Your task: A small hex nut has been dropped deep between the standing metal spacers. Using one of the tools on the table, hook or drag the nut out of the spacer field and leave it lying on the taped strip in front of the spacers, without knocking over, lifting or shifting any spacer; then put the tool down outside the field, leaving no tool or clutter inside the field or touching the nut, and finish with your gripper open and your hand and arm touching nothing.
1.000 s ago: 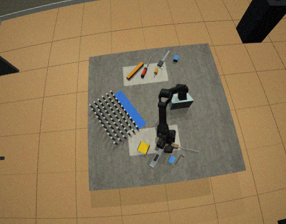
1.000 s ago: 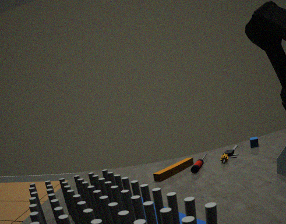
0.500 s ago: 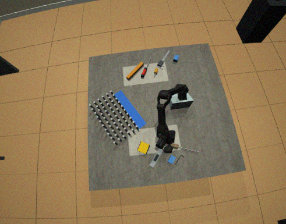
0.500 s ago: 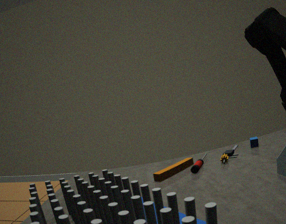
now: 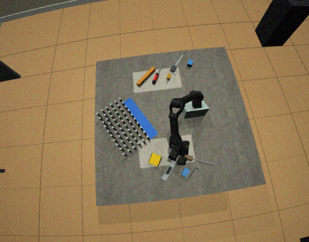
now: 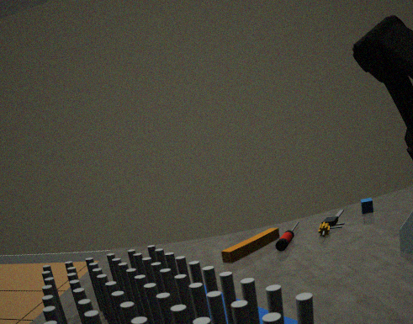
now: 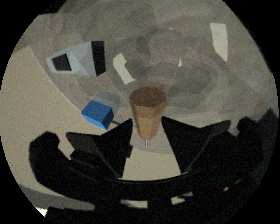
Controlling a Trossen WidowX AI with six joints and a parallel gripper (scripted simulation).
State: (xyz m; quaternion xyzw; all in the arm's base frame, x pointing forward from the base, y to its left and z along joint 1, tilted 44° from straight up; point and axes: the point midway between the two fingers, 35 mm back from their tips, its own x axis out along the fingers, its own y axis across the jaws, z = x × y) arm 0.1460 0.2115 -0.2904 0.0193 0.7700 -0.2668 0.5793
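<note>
The grey bench (image 5: pixel 219 146) (image 6: pixel 352 280) was dimly lit above a tan tiled floor (image 5: pixel 65 184) (image 6: pixel 15 280). The metal spacers (image 5: pixel 120 99) (image 6: pixel 304 310) were seen upright toward nine o'clock in the top view, with the blue taped strip (image 5: pixel 140 118) (image 6: pixel 263 315) along their near side. The nut could not be made out in any view; per the task it was taken to lie deep among the spacers. No nut was seen on the strip.

The jaws (image 5: pixel 181 161) were partly open, about the wooden handle (image 5: pixel 189 158) (image 7: pixel 147 112) of a thin-shafted tool; contact with the wood could not be confirmed. The shaft (image 5: pixel 204 162) pointed to four o'clock in the top view, away from the field.

Step in hand, as judged: the handle to be grasped. It was considered best that the handle be centred, both fingers be closed evenly, and the grip be proved by a small lift. Since the handle appeared tapered, slip or twist was thought likely under a shallow grip. The blue block (image 5: pixel 185 172) (image 7: pixel 97 114) nearby was to be avoided.
</note>
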